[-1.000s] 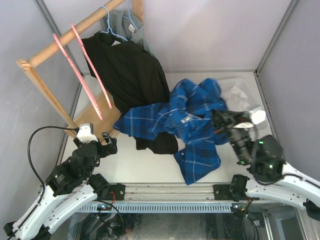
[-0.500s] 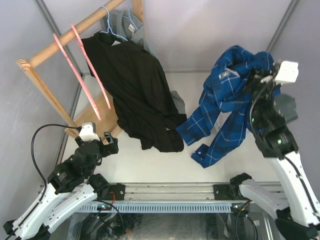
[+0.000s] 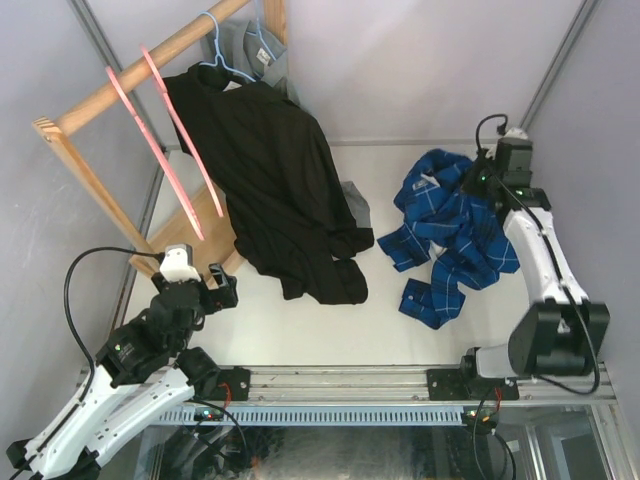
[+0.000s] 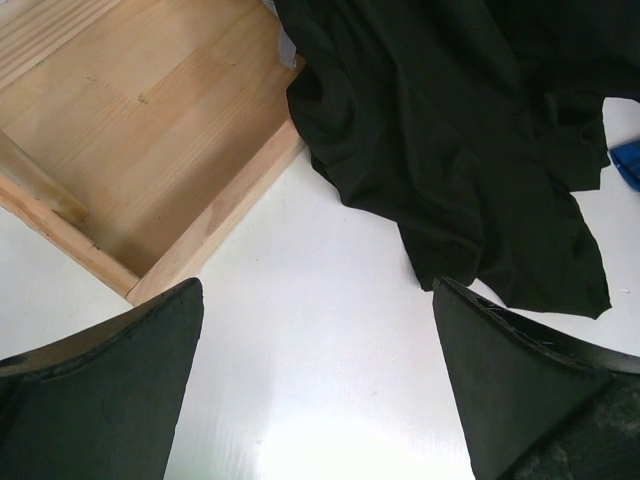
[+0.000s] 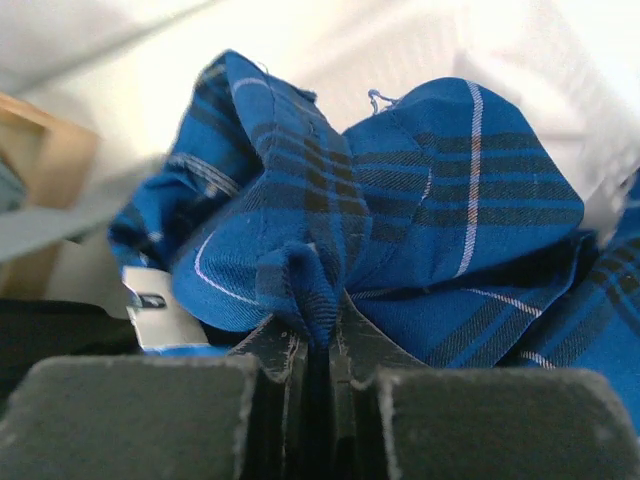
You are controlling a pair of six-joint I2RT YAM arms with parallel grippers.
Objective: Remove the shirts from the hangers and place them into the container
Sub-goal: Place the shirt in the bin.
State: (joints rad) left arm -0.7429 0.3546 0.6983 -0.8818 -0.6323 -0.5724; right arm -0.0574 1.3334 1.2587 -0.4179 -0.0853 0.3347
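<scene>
Right wrist view shows the right hand [image 5: 318, 352] clamped on a fold of the blue plaid shirt [image 5: 400, 200], heaped far right on the tabletop [image 3: 300, 330]; its arm is stretched out. Left hand [image 3: 220, 287] sits low, spread apart.

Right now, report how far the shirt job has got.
Done: two pink hangers hang bare on the rack, and the blue plaid shirt is off its hanger. In hand: the right gripper is shut on a fold of it; whether it lies in the container I cannot tell. Left: the black shirt and grey shirt hang on the rack; the left gripper is open and empty.
</scene>
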